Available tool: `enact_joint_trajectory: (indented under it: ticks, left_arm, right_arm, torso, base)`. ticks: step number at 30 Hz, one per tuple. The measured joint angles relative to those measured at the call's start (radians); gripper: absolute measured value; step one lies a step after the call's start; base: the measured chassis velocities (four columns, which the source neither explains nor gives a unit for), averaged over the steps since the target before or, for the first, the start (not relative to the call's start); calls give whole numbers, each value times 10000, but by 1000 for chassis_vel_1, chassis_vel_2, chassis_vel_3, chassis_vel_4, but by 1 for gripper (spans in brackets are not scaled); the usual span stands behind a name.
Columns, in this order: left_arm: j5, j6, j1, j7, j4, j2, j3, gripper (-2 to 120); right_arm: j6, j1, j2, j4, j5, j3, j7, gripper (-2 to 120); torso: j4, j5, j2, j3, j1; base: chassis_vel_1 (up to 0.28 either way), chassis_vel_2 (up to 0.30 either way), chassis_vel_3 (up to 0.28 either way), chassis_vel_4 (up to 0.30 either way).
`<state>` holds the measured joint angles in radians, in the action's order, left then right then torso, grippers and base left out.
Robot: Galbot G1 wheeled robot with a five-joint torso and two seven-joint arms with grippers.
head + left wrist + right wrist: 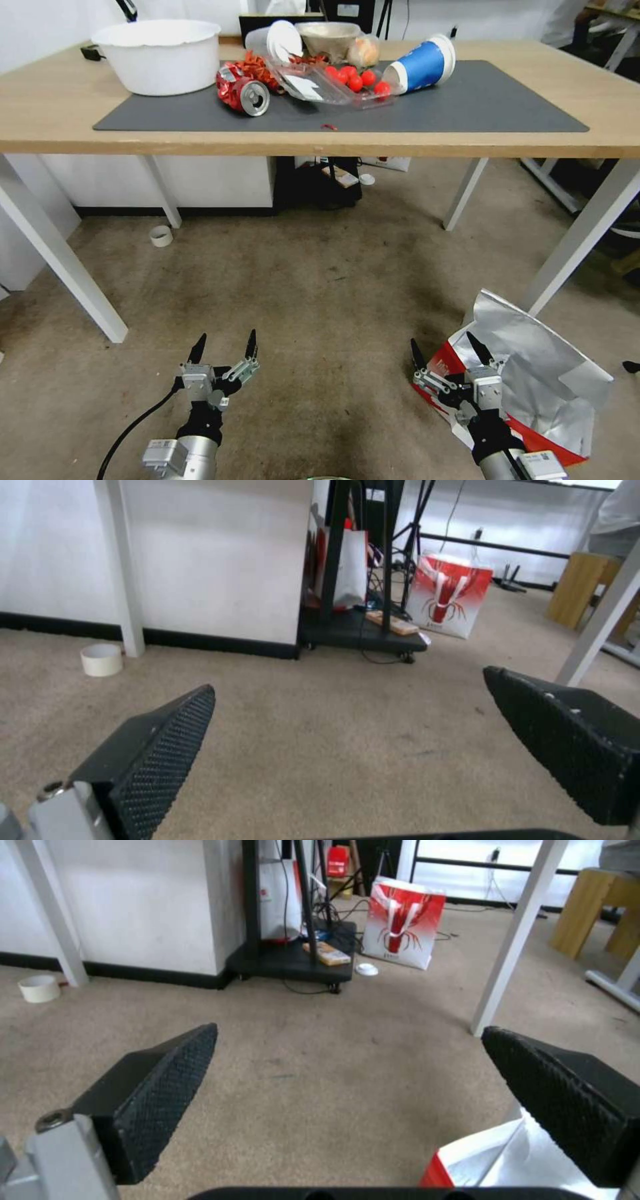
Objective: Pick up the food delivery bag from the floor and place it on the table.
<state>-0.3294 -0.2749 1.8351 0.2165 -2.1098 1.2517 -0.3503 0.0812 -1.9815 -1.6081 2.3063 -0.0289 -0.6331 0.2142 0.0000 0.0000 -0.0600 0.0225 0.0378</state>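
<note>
The food delivery bag [547,373] lies slumped on the floor [320,280] at the lower right, its crinkly silver lining facing up and its red panels along the near edge. My right gripper [442,340] hovers open over the bag's left red corner, and nothing is between its fingers. From the right wrist, that gripper [350,1029] points at bare carpet, with the bag's red and white corner [493,1160] just beneath one finger. My left gripper [227,335] is open and low over the carpet at the lower left, seen up close [350,680]. The table [67,113] with its grey mat [467,107] stands ahead.
On the mat sit a white bowl [160,53], a crushed red can [243,93], a clear tray of tomatoes [340,83] and a tipped blue cup [423,63]. White table legs [60,260] [580,233] flank the carpet. A tape roll [161,235], a black cart [320,187] and a red-and-white paper bag [403,925] stand beyond.
</note>
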Motion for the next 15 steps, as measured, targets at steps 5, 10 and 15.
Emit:
enact_joint_trajectory:
  ticks: [5, 10, 15]
  left_arm:
    - [-4, 0, -18, -2, 5, -5, 12, 100]
    - [-12, 0, -29, -2, 20, -12, 15, 100]
    - [-39, 3, -45, 0, 38, -23, 7, 100]
  right_arm:
    - [0, -5, 0, -26, 0, -4, 2, 100]
    - [0, 5, 0, -64, -2, -18, 2, 100]
    - [-7, 34, 0, -84, -11, -14, 1, 100]
  torso:
    - [0, 0, 213, -198, -14]
    - [0, 0, 339, -224, -40]
    - [0, 0, 382, -224, -55]
  base:
    - [0, 0, 0, 0]
    - [0, 0, 0, 0]
    - [0, 0, 0, 0]
